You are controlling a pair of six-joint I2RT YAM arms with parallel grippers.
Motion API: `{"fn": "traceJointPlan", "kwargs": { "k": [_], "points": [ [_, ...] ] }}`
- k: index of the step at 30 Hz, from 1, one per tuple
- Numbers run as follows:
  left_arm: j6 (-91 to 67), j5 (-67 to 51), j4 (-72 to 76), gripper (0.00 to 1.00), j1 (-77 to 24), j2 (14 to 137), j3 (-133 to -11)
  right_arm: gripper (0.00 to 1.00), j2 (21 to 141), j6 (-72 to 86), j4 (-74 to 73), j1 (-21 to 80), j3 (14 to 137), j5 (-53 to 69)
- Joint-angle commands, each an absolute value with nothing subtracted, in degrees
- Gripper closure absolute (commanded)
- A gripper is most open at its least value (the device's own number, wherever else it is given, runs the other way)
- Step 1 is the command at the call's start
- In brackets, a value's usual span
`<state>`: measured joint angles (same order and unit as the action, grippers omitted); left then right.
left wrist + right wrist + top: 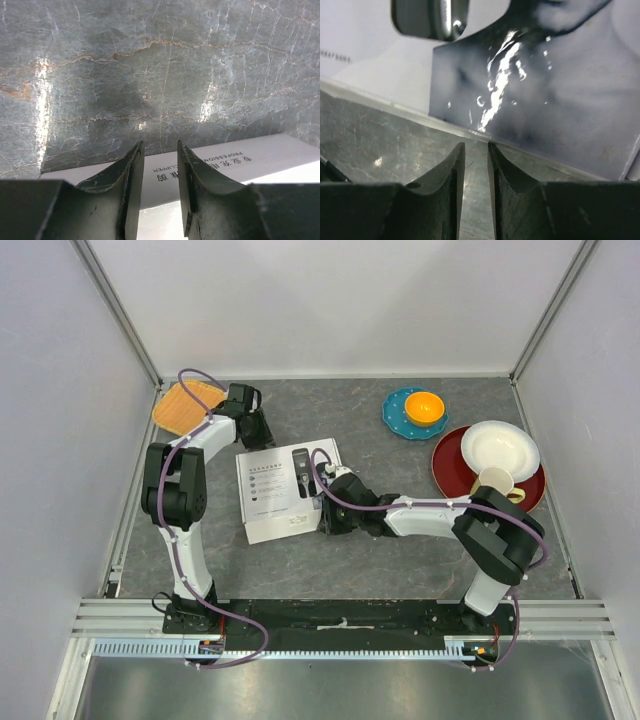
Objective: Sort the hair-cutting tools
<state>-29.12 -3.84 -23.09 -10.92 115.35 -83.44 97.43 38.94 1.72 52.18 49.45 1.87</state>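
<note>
None of the hair-cutting tools show; only a closed white box (275, 490) lies on the grey table, with a clipper printed on its lid (300, 472). My left gripper (266, 442) is at the box's far-left edge. In the left wrist view its jaws (160, 145) stand a little apart over the box's white edge (260, 155), clamping nothing. My right gripper (325, 518) is low at the box's right side. Its jaws (476, 146) are narrowly apart with bare table between them, the tips close to the box's printed side (545, 90).
An orange woven mat (185, 405) lies at the back left, behind the left arm. At the back right are a teal plate with an orange bowl (424, 408) and a red plate (450, 475) carrying a white bowl (498, 448) and a cup (497, 483).
</note>
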Motion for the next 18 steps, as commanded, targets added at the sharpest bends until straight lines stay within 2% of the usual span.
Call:
{"fn": "traceJointPlan", "kwargs": {
  "k": [1, 7, 11, 18],
  "points": [
    [-25.75, -13.79, -27.25, 0.62, -10.72, 114.7, -82.1, 0.69, 99.75, 37.71, 4.48, 48.52, 53.17, -0.88],
    [-27.16, -17.57, -24.09, 0.66, -10.81, 109.87, -72.88, 0.69, 101.51, 37.18, 7.03, 44.65, 55.89, -0.09],
    [-29.88, -21.26, -18.12, 0.67, -11.25, 103.55, -60.86, 0.69, 102.65, 36.91, 8.17, 43.68, 58.09, 2.55],
    [-34.18, -20.92, -12.14, 0.69, -13.01, 92.56, -47.82, 0.69, 105.73, 37.35, 11.68, 42.54, 61.34, 8.34]
  ]
}}
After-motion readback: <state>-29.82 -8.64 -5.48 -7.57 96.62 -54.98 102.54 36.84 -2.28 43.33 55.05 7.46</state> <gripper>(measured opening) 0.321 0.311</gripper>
